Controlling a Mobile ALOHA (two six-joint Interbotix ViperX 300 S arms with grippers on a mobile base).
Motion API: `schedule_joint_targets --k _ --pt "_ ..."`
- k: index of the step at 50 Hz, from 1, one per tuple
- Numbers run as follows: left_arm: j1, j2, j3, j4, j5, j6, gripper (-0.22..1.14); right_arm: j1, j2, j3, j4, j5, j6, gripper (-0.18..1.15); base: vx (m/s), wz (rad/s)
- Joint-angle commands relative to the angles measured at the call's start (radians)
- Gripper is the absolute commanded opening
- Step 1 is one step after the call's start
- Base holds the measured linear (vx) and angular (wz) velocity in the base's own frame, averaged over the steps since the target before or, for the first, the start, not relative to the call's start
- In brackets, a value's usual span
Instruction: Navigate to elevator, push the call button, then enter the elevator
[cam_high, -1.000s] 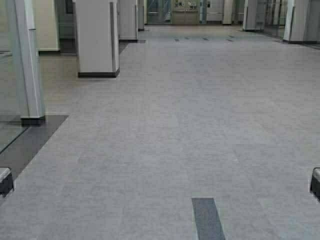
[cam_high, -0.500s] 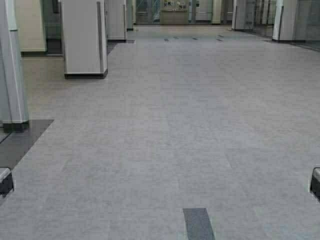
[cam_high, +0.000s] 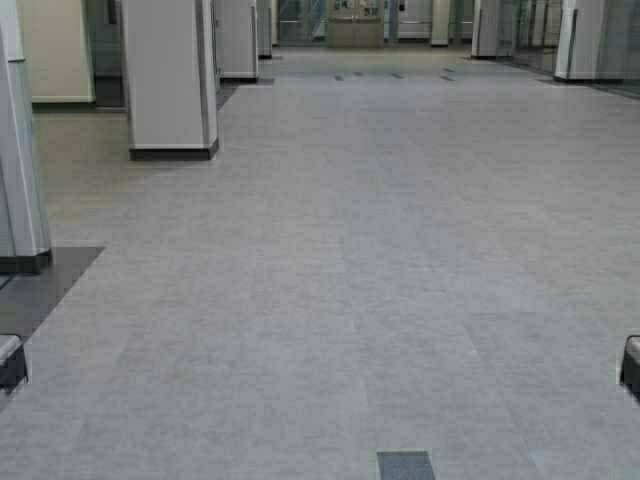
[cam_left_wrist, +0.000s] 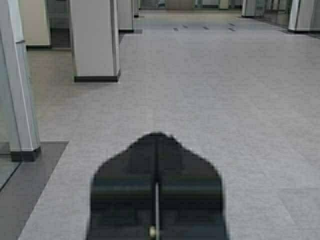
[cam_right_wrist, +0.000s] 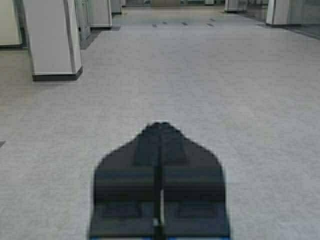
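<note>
Heading down a wide tiled lobby, no elevator or call button in sight.
Near, the left gripper (cam_left_wrist: 157, 145) and right gripper (cam_right_wrist: 160, 134) ride apart, each shut, holding nothing; white pillars (cam_high: 170, 80) stand far left. Finding, pressing and entering all remain.

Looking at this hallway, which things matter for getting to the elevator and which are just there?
Job:
- left gripper, shut, parked low
- right gripper, shut, parked low
- No elevator or call button visible yet

Just there:
- white square pillar
- dark floor tile
- far counter
</note>
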Motion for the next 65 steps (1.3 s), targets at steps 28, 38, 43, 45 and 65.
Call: schedule_joint_targets --k 28,38,43,45,65 --pt "0.002 -0.017 0.008 0.009 -0.044 -0.005 0.03 -0.002 -0.015 -0.011 -0.003 -0.025 0.025 0.05 0.49 0.03" --pt "0.002 -0.017 0.008 0.011 -0.044 -0.006 0.03 -0.005 -0.015 -0.006 -0.003 -0.025 0.021 0.05 0.54 0.01" --pt "0.002 -0.02 0.006 0.011 -0.044 -0.009 0.03 -0.005 -0.015 -0.008 -0.005 -0.025 0.021 0.05 0.54 0.08" --pt "0.002 -0.018 0.006 0.011 -0.046 -0.009 0.03 -0.005 -0.015 -0.009 -0.005 -0.025 0.021 0.05 0.55 0.08" --pt "0.002 0.002 0.012 0.011 -0.061 -0.003 0.03 -0.017 -0.015 -0.008 -0.005 -0.034 0.025 0.05 0.58 0.09"
